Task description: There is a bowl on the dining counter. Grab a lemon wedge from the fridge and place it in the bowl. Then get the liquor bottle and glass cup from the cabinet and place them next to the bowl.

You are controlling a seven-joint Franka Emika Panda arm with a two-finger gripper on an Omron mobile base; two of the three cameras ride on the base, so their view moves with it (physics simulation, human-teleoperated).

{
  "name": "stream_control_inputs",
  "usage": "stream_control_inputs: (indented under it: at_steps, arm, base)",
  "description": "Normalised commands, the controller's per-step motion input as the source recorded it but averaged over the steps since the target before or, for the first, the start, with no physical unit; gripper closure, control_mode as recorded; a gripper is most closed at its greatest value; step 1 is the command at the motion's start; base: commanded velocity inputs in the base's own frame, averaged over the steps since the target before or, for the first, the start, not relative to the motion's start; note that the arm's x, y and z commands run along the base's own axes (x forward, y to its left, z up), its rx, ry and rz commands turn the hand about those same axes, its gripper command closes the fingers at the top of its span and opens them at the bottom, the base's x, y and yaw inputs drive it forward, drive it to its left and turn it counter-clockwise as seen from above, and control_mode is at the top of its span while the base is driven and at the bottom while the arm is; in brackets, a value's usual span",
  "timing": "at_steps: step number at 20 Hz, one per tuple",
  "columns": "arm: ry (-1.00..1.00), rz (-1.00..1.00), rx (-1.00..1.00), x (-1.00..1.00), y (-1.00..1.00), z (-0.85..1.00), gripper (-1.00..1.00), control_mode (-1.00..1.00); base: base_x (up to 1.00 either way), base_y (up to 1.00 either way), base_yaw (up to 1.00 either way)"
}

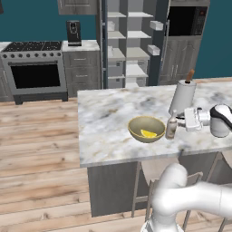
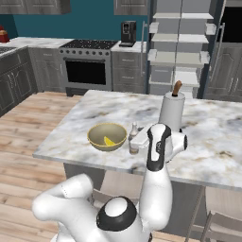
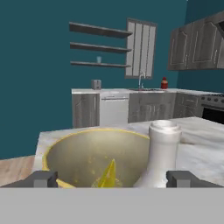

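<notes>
Two finger tips just short of bottle

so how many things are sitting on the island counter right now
4. The bowl near the front edge, the lemon wedge inside it, the liquor bottle just right of the bowl, and a paper towel roll behind the bottle. Nothing seems hidden.

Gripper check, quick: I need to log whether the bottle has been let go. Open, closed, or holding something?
Gripper: open, holding nothing; the liquor bottle stands on the counter just ahead of its fingertips, beside the bowl.
</notes>
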Motion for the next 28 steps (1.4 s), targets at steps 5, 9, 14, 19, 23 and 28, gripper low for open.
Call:
stream_control_inputs:
  at_steps: [5,9,14,19,23,28]
  arm:
    - [-0.01,0.00,0.00,-0.46,0.00,0.57,-1.00,-1.00]
    - [-0.04,-0.02,0.00,-0.65,0.09,0.60,-1.00,-1.00]
    - [0.00,-0.13,-0.01,-0.69,0.48,0.44,-1.00,-1.00]
    - [0.07,-0.21,-0.06,-0.52,0.76,0.32,-1.00,-1.00]
    - [0.15,-0.26,-0.08,-0.39,0.92,0.20,-1.00,-1.00]
    - [0.18,-0.31,-0.07,-0.33,0.92,0.13,-1.00,-1.00]
  base:
    - [0.00,0.00,0.00]
    - [0.00,0.00,0.00]
    - [0.00,0.00,0.00]
    - [0.00,0.00,0.00]
    - [0.00,0.00,0.00]
    - [0.00,0.00,0.00]
